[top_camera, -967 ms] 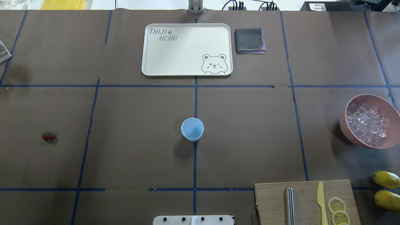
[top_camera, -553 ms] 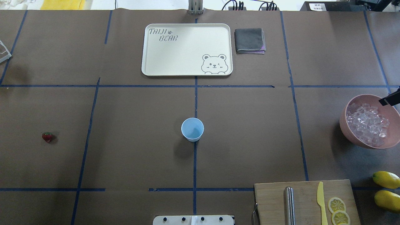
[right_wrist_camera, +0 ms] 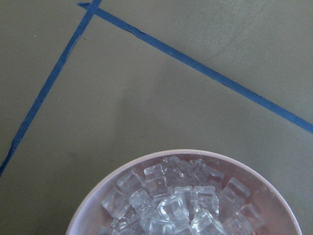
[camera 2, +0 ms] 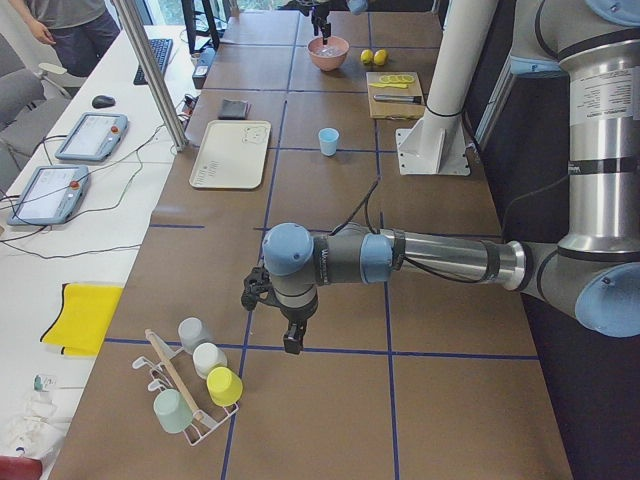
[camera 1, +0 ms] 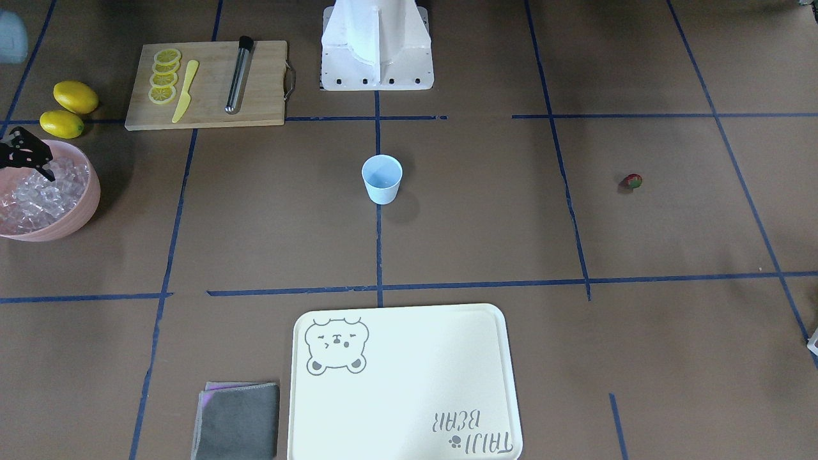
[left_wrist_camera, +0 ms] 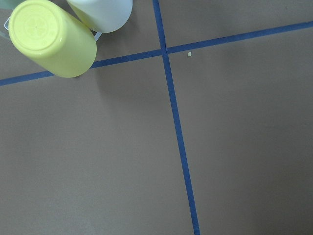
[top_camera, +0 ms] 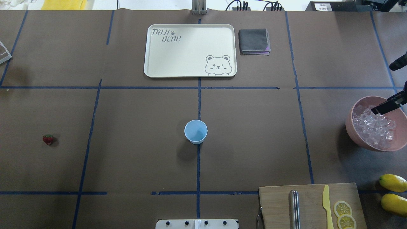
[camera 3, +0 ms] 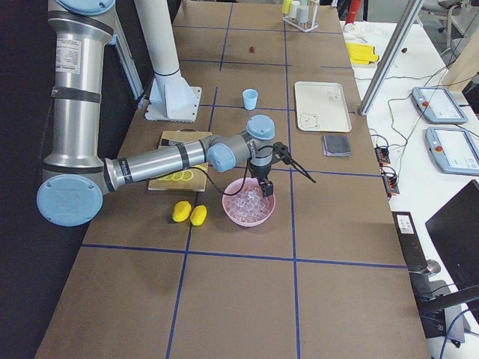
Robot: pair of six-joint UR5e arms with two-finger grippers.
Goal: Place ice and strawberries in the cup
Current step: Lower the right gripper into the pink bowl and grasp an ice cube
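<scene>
Brown paper ruled with blue tape covers your tabletop, and the layout reads as a split of labour. On the overhead view the cup [top_camera: 196,131] stands upright and empty at the centre, mouth up, probably so that either arm can reach it. The strawberry [top_camera: 48,139] lies alone at 9 o'clock from the cup, on the left arm's side. The ice [top_camera: 373,127] is piled in the pink bowl [top_camera: 353,133] at 3 o'clock, on the right arm's side.

Your right gripper [top_camera: 382,90] hangs straight down over the bowl with its fingers spread wide apart and holding nothing. One finger dips over the cubes at the bowl's 1 o'clock rim and the wrist camera points off toward 12. I read that as a wide stance for closing on a cube.

Your left gripper [camera 2: 288,340] shows only in the left-end view, hovering above bare paper beside the cup rack [camera 2: 190,415]. You cannot tell from there whether its fingers are apart or together.

A second ago no arm showed overhead at all. Slightly later, one black fingertip crossed the bowl's rim. Now that finger reaches further over the ice and the wrist camera has come into view. Cup, strawberry and bowl have not shifted, so neither ingredient has been picked up.
</scene>
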